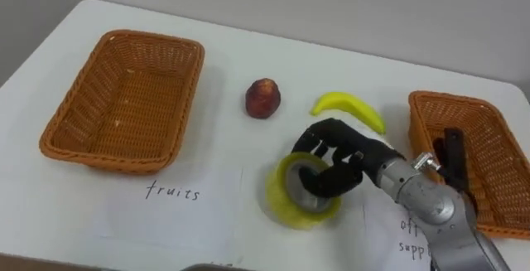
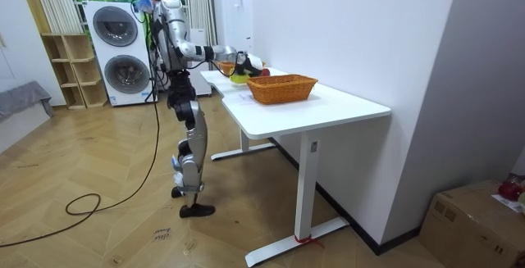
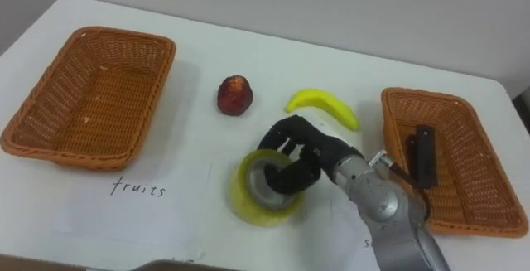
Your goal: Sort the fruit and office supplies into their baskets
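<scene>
I log my right hand (image 1: 335, 159) with fingers curled tight round the rim of the yellow tape roll (image 1: 281, 206), low over the white table (image 1: 224, 55), between the two baskets. Red apple (image 1: 262, 99) and banana (image 1: 352, 107): loose just behind. Left basket (image 1: 124, 97): far left. Right basket (image 1: 497, 171): holds a dark object (image 1: 454, 159).

Right hand (image 1: 335, 159): black with a white back, glossy, segmented fingers.
Wrist: silver collar with 1 small bright metal stud.
Forearm: smooth silver-grey cylinder.
Torso: pale silver-grey shell, black at the waist.
Legs: grey and black panels, black feet.
Straps: coloured ropes rising from the shoulders.
Cable: dark, looping across the floor on the side away from the table (image 2: 344, 104).
</scene>
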You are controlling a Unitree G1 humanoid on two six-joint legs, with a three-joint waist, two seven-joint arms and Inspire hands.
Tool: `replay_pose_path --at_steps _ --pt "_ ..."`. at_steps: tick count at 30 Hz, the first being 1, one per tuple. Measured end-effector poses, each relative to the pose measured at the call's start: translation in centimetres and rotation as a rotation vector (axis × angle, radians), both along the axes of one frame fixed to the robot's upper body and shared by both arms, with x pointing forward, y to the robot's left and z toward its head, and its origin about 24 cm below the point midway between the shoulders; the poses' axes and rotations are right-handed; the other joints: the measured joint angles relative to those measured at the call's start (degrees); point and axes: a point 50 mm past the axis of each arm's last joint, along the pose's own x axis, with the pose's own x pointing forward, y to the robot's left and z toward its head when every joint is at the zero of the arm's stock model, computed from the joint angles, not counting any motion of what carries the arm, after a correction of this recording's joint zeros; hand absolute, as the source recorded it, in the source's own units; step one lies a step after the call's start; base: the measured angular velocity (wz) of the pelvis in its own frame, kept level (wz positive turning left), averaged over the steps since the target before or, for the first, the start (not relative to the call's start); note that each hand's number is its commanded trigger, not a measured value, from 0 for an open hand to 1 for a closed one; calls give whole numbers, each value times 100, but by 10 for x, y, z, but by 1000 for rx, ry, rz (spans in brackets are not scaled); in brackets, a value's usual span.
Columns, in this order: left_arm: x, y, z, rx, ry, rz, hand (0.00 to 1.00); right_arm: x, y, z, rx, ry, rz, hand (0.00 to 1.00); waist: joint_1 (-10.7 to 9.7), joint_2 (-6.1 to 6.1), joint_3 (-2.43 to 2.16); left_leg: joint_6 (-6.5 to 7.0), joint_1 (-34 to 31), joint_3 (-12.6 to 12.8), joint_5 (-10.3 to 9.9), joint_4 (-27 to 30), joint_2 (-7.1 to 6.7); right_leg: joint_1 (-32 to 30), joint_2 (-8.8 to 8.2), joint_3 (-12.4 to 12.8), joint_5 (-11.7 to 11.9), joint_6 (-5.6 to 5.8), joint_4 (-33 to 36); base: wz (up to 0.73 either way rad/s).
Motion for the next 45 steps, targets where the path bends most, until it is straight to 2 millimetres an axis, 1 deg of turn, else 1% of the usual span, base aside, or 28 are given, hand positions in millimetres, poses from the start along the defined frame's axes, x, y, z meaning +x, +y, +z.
replay_pose_path --at_steps 3,6,7,8,10,11,13,15,17,18,19,21,24,27,28,29,32,37,41,42,43,45 --pt "2 -1 0 -3 -19 -5 0 2 -7 6 44 -53 -53 100 -89 26 -2 0 13 48 0 0 30 9 3 32 22 -2 14 -8" --pt "4 -1 0 -5 -29 -5 0 3 -13 9 58 -80 -92 100 -106 51 2 1 36 91 -1 1 37 -7 11 74 29 -3 72 -8" --pt "3 -2 0 -7 -32 -5 0 4 -16 11 58 -89 -108 100 -128 69 -3 3 37 96 -3 -3 37 -8 10 75 29 -3 83 -5" --pt "3 -2 0 -9 -32 1 0 4 -20 12 56 -98 -127 100 -142 90 -10 4 53 112 -4 -11 40 -1 15 82 34 -5 85 0" --pt "1 -4 -1 -16 -32 16 0 4 -25 14 56 -111 -153 100 -184 151 12 8 95 117 -10 -15 50 60 21 81 41 -5 79 2" --pt "0 -7 -1 -22 -34 22 0 5 -29 16 56 -127 -174 100 -218 193 0 11 94 114 -13 -12 52 67 17 74 41 -5 82 4" --pt "1 -7 -1 -25 -36 26 0 5 -36 19 63 -157 -212 100 -239 246 -10 12 96 113 -13 -13 53 65 19 83 41 -5 81 0" --pt "-1 -7 -2 -27 -37 48 0 5 -42 22 71 -178 -253 100 -261 288 -30 11 122 111 -13 1 54 80 21 86 42 -6 83 -2" --pt "-5 -6 -2 -30 -34 65 0 5 -50 25 87 -198 -299 100 -292 350 -3 11 182 108 -13 -5 52 126 21 96 42 -6 81 -2" --pt "-6 -6 -2 -30 -31 68 0 5 -51 25 99 -201 -308 100 -311 355 2 11 195 108 -13 -8 52 140 21 96 41 -6 75 0" --pt "-9 -5 -2 -28 -25 76 0 5 -53 25 106 -205 -318 100 -391 354 -1 11 199 106 -13 -9 52 151 21 95 41 -5 69 0" --pt "-13 -5 -3 -22 -17 81 0 5 -56 26 111 -209 -334 100 -405 328 4 11 199 109 -13 -8 51 151 21 97 40 -4 63 0" --pt "-15 -5 -3 -19 -11 83 0 4 -63 23 108 -201 -366 100 -455 219 -18 11 199 107 -13 -5 45 153 19 102 39 -3 54 0" --pt "-15 -5 -3 -19 -10 83 0 4 -64 23 114 -207 -379 100 -495 146 -18 11 218 134 -12 -4 47 168 23 115 39 -3 43 0" --pt "-15 -5 -3 -19 -9 83 0 4 -64 23 114 -208 -380 100 -498 136 -11 11 236 140 -12 -10 48 175 27 130 39 -3 43 -9" --pt "-16 -5 -3 -20 -7 84 0 4 -64 23 114 -207 -381 100 -501 151 6 11 256 143 -13 -24 52 185 37 162 39 -3 42 -8" --pt "-17 -5 -3 -19 -3 85 0 4 -65 21 110 -201 -388 100 -550 130 -6 12 268 153 -14 -43 51 183 40 173 39 -3 43 -4" --pt "-20 -5 -3 -20 7 89 0 4 -68 17 109 -178 -401 100 -570 144 -9 12 299 204 -14 -74 53 175 47 217 39 -3 67 -4" --pt "-21 -5 -4 -20 8 89 0 3 -78 22 118 -199 -429 100 -575 220 -25 13 325 224 -13 -79 53 193 44 216 40 -2 74 0" --pt "-21 -5 -4 -20 10 90 0 3 -80 23 113 -204 -434 100 -573 232 -23 12 338 223 -13 -83 54 202 44 216 40 -2 74 0" --pt "-22 -5 -4 -20 12 94 0 3 -83 23 110 -210 -450 100 -571 260 -11 13 351 205 -14 -84 58 221 47 216 40 -2 67 0" --pt "-23 -5 -4 -20 15 96 0 2 -90 23 108 -216 -489 100 -572 275 -3 13 351 199 -14 -87 56 224 46 213 39 -1 65 0"
